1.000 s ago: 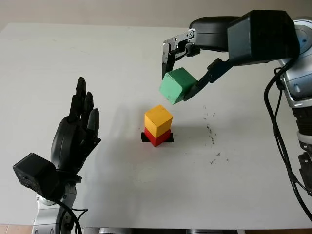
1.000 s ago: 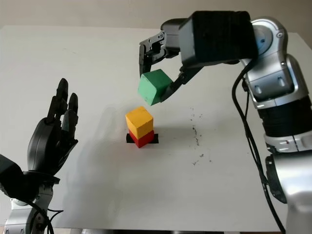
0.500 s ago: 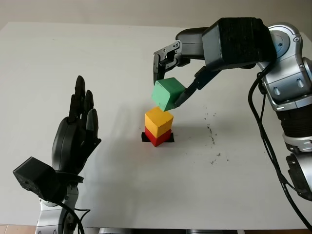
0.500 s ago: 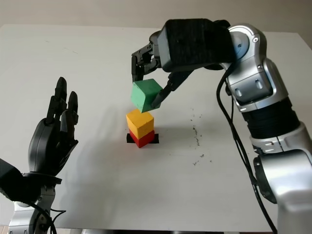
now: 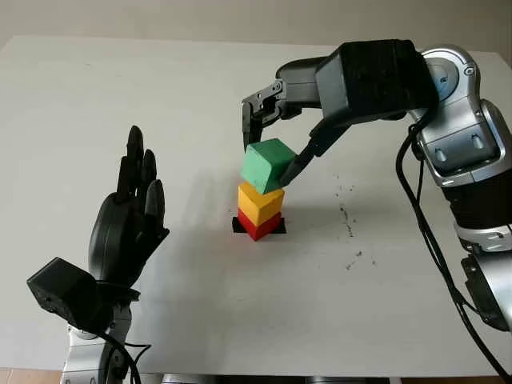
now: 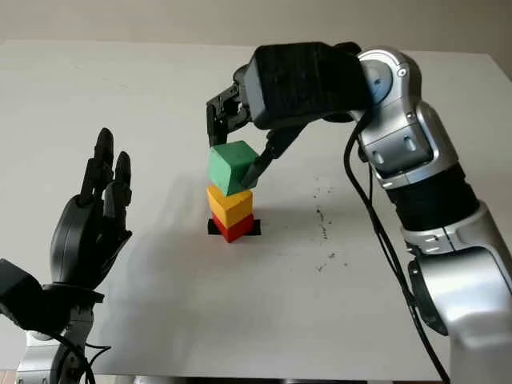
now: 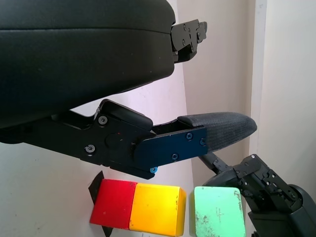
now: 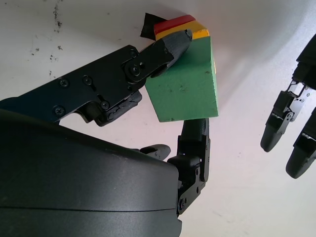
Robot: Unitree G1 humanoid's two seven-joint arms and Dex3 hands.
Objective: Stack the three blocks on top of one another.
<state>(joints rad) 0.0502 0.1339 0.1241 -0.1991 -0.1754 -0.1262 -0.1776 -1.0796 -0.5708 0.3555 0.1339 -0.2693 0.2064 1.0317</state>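
A yellow block (image 5: pixel 260 204) sits on a red block (image 5: pixel 258 226) over a black mark near the middle of the white table (image 5: pixel 200 96). My right hand (image 5: pixel 268 144) is shut on the green block (image 5: pixel 268 164), holding it tilted just above the yellow one. In the left wrist view a thin gap separates the green block (image 7: pixel 218 211) from the yellow block (image 7: pixel 158 209). In the right wrist view the fingers (image 8: pixel 163 52) clamp the green block (image 8: pixel 187 84) from both sides. My left hand (image 5: pixel 128 228) is open, raised at the near left, apart from the stack.
Small dark specks (image 5: pixel 348 224) mark the table to the right of the stack. The right arm (image 5: pixel 448 136) arches in from the right edge, above the table.
My right hand has carried the green block left and down, from up and to the right of the stack to just over the yellow block. The left hand has barely moved.
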